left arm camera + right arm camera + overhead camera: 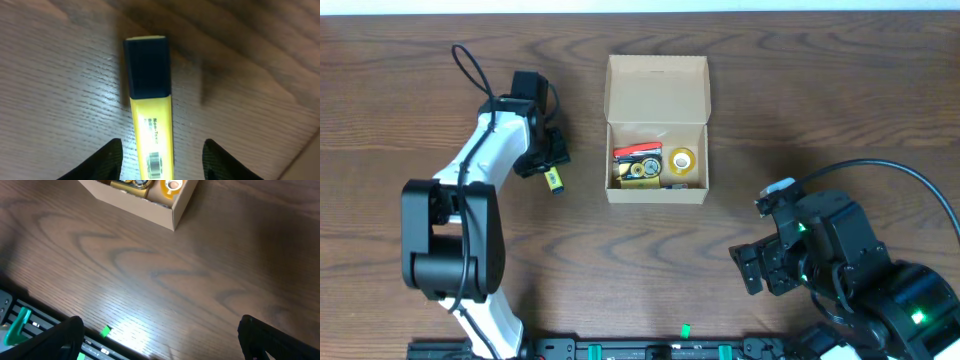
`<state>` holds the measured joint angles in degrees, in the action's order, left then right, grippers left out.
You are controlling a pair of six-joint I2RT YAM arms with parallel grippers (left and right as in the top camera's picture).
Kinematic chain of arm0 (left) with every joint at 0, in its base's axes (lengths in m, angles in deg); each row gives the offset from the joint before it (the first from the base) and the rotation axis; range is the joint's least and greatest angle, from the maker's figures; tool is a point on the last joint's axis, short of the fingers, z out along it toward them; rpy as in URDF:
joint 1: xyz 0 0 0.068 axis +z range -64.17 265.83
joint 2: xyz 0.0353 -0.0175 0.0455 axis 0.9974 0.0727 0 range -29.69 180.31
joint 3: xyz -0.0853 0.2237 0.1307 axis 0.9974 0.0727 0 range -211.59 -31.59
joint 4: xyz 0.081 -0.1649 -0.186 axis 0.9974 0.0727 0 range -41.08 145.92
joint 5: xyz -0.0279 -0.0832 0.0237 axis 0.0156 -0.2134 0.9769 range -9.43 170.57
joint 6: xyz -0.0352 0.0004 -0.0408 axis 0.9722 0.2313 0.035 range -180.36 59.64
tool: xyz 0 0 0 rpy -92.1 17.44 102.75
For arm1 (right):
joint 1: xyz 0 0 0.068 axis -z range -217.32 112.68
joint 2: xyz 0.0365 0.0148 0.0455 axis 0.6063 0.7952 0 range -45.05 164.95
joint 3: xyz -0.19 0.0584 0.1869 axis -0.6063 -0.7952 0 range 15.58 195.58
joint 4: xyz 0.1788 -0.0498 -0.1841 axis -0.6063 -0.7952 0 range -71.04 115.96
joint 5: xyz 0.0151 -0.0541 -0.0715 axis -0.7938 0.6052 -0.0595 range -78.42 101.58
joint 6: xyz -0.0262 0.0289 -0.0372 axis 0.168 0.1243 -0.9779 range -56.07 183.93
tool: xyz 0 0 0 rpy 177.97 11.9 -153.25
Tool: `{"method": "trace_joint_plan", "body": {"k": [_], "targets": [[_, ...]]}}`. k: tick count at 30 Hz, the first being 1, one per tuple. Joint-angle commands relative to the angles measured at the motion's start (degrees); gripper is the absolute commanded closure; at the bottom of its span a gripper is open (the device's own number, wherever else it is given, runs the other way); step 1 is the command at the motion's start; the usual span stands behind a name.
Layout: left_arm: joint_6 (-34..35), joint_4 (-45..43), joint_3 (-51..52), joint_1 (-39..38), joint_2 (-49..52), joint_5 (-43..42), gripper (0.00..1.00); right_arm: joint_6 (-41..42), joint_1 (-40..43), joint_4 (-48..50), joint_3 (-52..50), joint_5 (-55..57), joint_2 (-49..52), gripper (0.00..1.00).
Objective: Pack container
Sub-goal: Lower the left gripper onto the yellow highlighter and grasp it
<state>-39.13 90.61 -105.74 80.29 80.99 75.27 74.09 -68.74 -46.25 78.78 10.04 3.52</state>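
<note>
While the left fingers [107, 162] straddle a yellow highlighter [150, 125] on the tabletop [60, 75] without touching it, the right fingers [55, 340] gape wide.

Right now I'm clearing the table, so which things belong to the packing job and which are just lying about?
Job: container; tape roll and red item inside it; yellow highlighter, probably next, between the left hand fingers.
Lying about: small green scrap.
</note>
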Motion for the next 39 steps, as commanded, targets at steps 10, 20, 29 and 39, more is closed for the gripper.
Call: {"method": "trace_joint_plan", "body": {"k": [10, 20, 29, 39], "targets": [[2.2, -0.2, 0.2, -0.1, 3.4, 0.8, 0.54, 0.1, -0.4, -0.1, -0.1, 0.0, -0.2, 0.01], [2.9, 0.0, 0.2, -0.1, 4.9, -0.7, 0.59, 0.1, -0.4, 0.0, -0.1, 0.0, -0.2, 0.01], [8.2, 1.4, 0.2, -0.1, 4.9, -1.9, 0.8, 0.1, -0.4, 0.0, -0.1, 0.0, -0.2, 0.01], [21.9, 3.8, -0.1, -0.1, 4.9, -4.5, 0.94, 0.1, -0.4, 0.0, -0.1, 0.0, -0.2, 0.01]]}}
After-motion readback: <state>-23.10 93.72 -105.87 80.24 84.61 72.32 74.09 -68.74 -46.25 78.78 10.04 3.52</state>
